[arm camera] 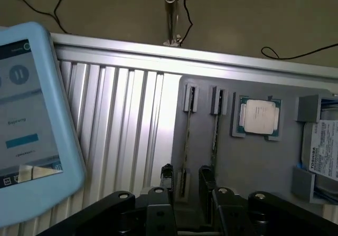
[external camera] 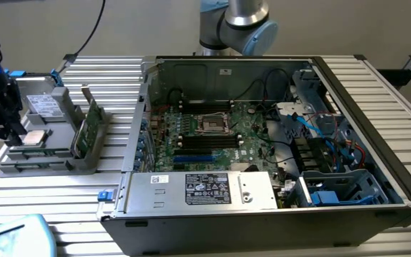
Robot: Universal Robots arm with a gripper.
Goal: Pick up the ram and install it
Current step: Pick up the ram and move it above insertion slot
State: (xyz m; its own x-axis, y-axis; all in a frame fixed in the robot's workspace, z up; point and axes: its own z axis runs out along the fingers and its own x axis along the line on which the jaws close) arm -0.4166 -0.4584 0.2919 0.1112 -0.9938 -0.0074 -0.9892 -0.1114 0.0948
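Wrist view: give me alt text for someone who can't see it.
The gripper, fingers open, hangs over a grey holder tray with one edge-on ram stick between its fingers and a second stick beside it. The tray also holds a silver processor chip and a hard drive; a light blue tablet and the slatted table are alongside.

Open PC case [external camera: 248, 235]; CPU [arm camera: 259, 116] on gray tray [arm camera: 253, 164].

The tool [arm camera: 187, 180] hangs facing downward, its 2 dark fingers [arm camera: 167, 176] spread apart.
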